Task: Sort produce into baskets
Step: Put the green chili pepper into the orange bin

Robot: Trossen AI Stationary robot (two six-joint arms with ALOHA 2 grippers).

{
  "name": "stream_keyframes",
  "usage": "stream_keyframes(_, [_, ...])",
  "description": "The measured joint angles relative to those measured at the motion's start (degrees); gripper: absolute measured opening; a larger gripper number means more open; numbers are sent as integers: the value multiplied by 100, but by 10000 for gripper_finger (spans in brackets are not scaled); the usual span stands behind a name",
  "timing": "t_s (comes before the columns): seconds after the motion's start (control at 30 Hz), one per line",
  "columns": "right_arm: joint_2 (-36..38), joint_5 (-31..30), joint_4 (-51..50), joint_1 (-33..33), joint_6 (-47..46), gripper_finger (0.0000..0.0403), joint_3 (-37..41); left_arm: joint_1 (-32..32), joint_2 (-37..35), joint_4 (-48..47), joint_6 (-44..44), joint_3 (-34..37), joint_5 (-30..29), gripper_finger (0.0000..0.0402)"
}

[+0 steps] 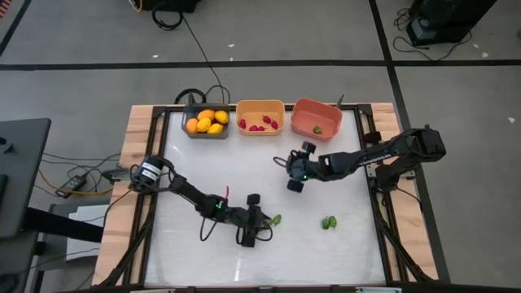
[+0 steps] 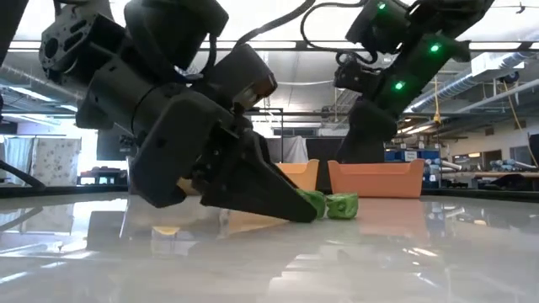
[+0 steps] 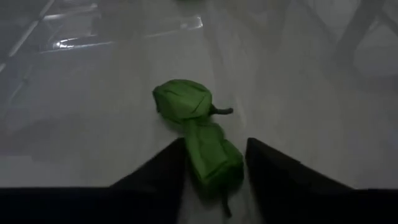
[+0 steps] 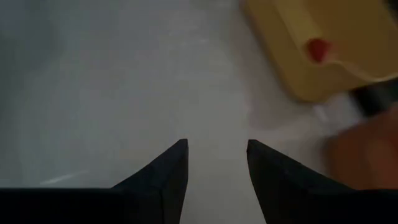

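Two small green pieces lie end to end on the white table near its front middle: one (image 3: 183, 99) just beyond my left gripper (image 3: 216, 163), the other (image 3: 211, 160) between its open fingers. In the high view they show as one green spot (image 1: 275, 220) at my left gripper (image 1: 262, 221). Two more green pieces lie to the right. My right gripper (image 1: 295, 168) is open and empty above mid-table. At the far edge stand the dark grey basket (image 1: 192, 133) with yellow-orange fruits, the orange basket (image 1: 260, 107) with red bits, and the salmon-red basket (image 1: 308, 107) with one green bit. My left gripper comes in low and nearly level from the table's left, its fingers (image 3: 163, 171) on either side of the nearer green piece's sides (image 3: 200, 167). The piece lies on the table and fills the gap. I cannot tell whether the fingers touch it.
The table has a wooden frame (image 1: 134, 130) and black rails along its sides. Bare white surface lies between the baskets and the grippers. Cables and a box (image 1: 77, 181) lie on the floor to the left.
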State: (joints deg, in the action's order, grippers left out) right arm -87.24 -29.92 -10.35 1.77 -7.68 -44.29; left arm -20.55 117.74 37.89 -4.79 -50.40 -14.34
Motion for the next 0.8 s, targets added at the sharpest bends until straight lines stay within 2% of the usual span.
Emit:
stream_keyframes(0.13, [2, 862, 381, 275, -318, 176, 241, 117, -48, -45, -16, -4, -63, 81])
stream_keyframes(0.2, [2, 1363, 721, 399, -437, 176, 397, 194, -98, -82, -18, 0, -119, 49])
stream_keyframes(0.33, [2, 2276, 1808, 608, -729, 176, 717, 251, -192, 7, 75, 3, -112, 48])
stream_keyframes(0.47, [2, 2492, 2406, 760, -1158, 176, 855, 240, -219, 234, 708, 5, -122, 66])
stream_keyframes(0.7, [2, 3233, 2628, 834, -1932, 172, 1058, 24, -230, 888, 1961, 3, -1293, 84])
stream_keyframes(0.8, [2, 3253, 2965, 889, -2097, 168, 1168, 3, -230, 1067, 2315, 3, -1478, 86])
